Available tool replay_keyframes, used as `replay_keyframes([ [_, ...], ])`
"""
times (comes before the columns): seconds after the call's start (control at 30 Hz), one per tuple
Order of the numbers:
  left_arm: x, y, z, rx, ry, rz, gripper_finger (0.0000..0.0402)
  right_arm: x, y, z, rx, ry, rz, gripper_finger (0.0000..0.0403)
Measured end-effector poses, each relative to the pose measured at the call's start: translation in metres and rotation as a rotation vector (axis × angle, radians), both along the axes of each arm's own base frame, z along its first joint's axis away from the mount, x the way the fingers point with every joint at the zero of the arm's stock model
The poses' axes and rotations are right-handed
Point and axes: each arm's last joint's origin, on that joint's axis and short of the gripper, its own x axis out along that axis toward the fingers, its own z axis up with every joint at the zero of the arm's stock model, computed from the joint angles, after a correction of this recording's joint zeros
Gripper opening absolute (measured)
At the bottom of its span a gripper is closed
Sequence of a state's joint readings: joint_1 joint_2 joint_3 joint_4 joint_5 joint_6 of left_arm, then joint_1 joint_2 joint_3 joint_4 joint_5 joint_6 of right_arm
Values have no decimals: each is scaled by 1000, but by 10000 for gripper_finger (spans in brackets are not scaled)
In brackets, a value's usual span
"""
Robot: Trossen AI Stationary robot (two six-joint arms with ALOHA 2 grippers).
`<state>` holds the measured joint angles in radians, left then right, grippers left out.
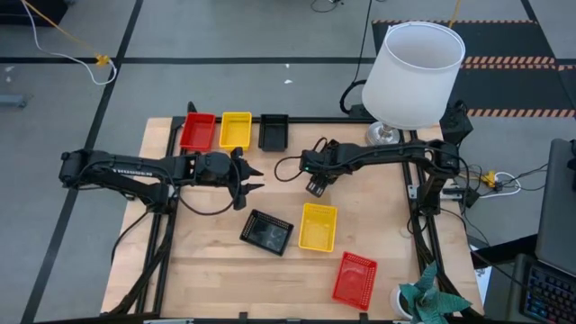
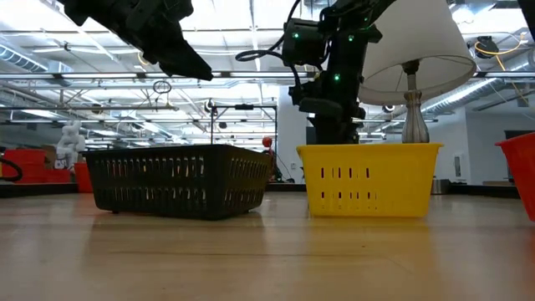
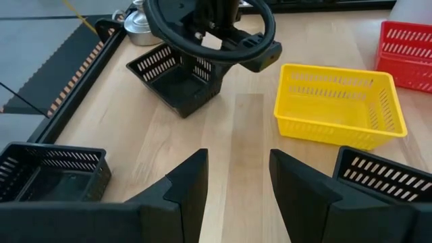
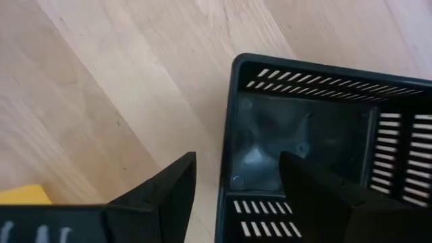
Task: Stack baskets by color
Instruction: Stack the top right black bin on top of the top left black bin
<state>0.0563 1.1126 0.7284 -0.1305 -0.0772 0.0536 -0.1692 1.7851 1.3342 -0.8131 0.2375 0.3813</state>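
High view shows the right gripper (image 1: 315, 185) hanging over a black basket near the middle, fingers spread with nothing between them; its own wrist camera looks down at a black basket (image 4: 331, 145) with one finger above the basket's near wall. I'd guess that is another loose one, not the black basket (image 1: 273, 131) at the far edge, though I can't be sure. The left gripper (image 1: 249, 180) hovers just beside it toward the table's centre, jaws also apart and empty.

Along the far edge sit three piles side by side: red basket (image 1: 197, 131), yellow basket (image 1: 236, 130), and the black one. How many are nested in each I cannot tell from above. Three baskets are loose on the near half: a black one (image 1: 266, 232), a yellow one (image 1: 317, 227) just beside it, and a red one (image 1: 355, 280) nearer the front corner.

So I'd judge the job well along, with two black baskets, one yellow and one red left to carry back.
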Motion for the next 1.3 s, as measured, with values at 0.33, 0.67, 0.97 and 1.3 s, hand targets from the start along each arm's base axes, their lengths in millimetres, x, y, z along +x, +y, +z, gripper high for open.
replay_keyframes([
  [0.33,0,0,0,0,-1,0,161,7,1,-20,14,44,-15,208],
  [0.67,0,0,0,-3,-5,2,161,7,1,-22,9,61,10,186],
  [0.97,0,0,0,-4,-1,3,161,6,1,-22,10,71,12,100],
  [1.3,0,0,0,-6,-2,4,161,5,1,-22,8,80,37,9],
])
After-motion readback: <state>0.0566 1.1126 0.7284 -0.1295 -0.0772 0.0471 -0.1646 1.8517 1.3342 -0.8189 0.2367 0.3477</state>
